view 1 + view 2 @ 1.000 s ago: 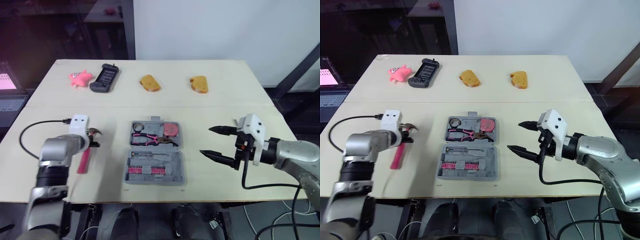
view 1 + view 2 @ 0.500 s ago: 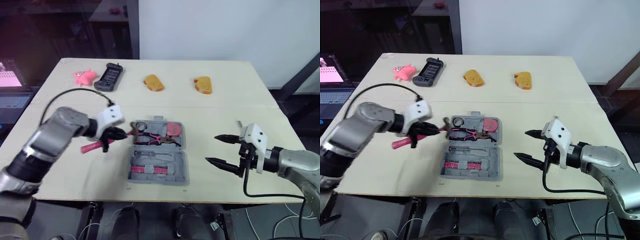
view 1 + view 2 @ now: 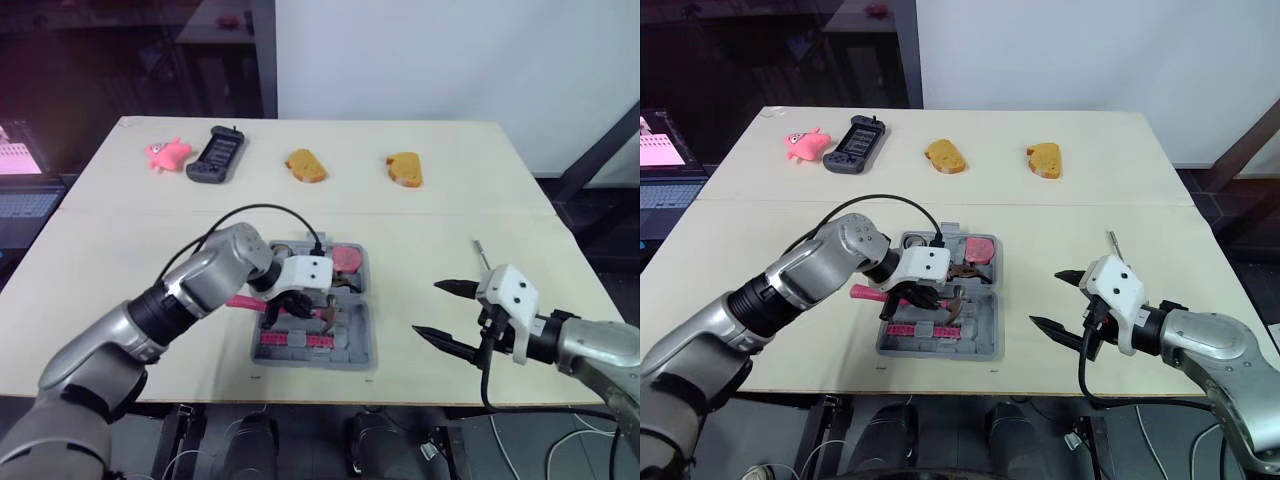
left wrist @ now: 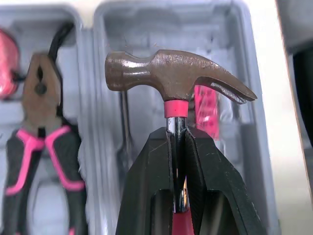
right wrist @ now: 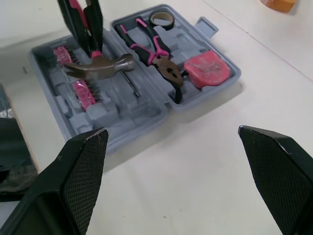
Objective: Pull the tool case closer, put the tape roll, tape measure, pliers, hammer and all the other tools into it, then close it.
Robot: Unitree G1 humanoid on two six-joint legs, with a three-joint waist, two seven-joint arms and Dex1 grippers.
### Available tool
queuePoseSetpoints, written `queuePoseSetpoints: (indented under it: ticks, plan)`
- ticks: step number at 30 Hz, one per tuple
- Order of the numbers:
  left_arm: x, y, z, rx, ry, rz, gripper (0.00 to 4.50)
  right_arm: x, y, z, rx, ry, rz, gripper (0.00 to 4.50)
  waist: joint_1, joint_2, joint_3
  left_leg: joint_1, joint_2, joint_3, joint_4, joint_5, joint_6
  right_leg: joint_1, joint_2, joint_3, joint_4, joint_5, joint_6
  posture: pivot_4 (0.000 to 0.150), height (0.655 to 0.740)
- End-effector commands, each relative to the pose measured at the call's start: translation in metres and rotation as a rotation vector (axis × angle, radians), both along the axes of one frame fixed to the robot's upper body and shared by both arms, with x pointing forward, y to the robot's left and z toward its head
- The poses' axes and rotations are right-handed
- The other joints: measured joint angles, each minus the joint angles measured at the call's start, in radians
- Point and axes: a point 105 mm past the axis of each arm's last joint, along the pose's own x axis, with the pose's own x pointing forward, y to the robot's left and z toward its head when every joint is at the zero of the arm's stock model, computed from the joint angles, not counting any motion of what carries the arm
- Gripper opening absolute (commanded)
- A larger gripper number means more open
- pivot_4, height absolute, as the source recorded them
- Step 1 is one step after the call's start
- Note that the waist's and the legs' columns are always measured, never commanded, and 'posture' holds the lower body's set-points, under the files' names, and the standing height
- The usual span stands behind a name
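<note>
The grey tool case (image 3: 362, 345) lies open at the middle of the table's near half. Its far half holds the tape roll (image 5: 160, 18), the pink-handled pliers (image 5: 156, 49) and the red tape measure (image 5: 206, 67). My left gripper (image 3: 280, 305) is shut on the hammer (image 4: 176, 76) just below its head, holding it low over the case's near half. The pink handle (image 3: 240, 301) sticks out to the left past the case rim. My right gripper (image 3: 427, 308) stands open to the right of the case, empty and apart from it.
Along the table's far edge lie a pink toy (image 3: 165, 153), a black handset (image 3: 215, 155) and two bread pieces (image 3: 304, 166) (image 3: 404, 169). A laptop (image 3: 20, 180) sits off the left side. Pink bit strips (image 3: 300, 340) lie in the case's near half.
My left gripper has carried the hammer from the table's left side rightward to over the case. The right gripper stayed open and drew slightly nearer the front edge.
</note>
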Motion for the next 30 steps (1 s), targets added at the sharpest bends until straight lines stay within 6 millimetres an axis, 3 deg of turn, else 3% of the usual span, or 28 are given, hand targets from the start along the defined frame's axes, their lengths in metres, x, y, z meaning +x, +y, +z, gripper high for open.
queuePoseSetpoints:
  ticks: [1, 6, 30]
  plan:
    - [0.0, -0.016, 0.007, 0.021, -0.04, -0.021, 0.07, -0.001, 0.005, 0.006, 0.012, -0.047, -0.006, 4.5, -0.001, 0.0, 0.0, 0.0, 0.0, 0.0, 0.0, 0.0, 0.0, 0.0, 0.0, 0.001, 0.0, 0.0, 0.0, 0.15, 0.74]
    - [0.0, -0.031, 0.006, 0.039, -0.096, -0.066, 0.07, -0.002, 0.009, 0.003, 0.029, -0.048, -0.023, 4.5, -0.003, 0.0, 0.0, 0.0, 0.0, 0.0, 0.0, 0.0, 0.0, -0.001, 0.001, 0.002, 0.0, 0.0, 0.0, 0.15, 0.74]
    - [-0.002, -0.048, -0.035, 0.046, -0.075, -0.017, 0.07, -0.001, 0.011, 0.011, 0.03, -0.077, -0.025, 4.5, -0.002, 0.001, 0.0, 0.001, 0.0, 0.0, 0.0, 0.0, 0.0, 0.0, 0.002, 0.004, 0.001, 0.0, 0.0, 0.15, 0.74]
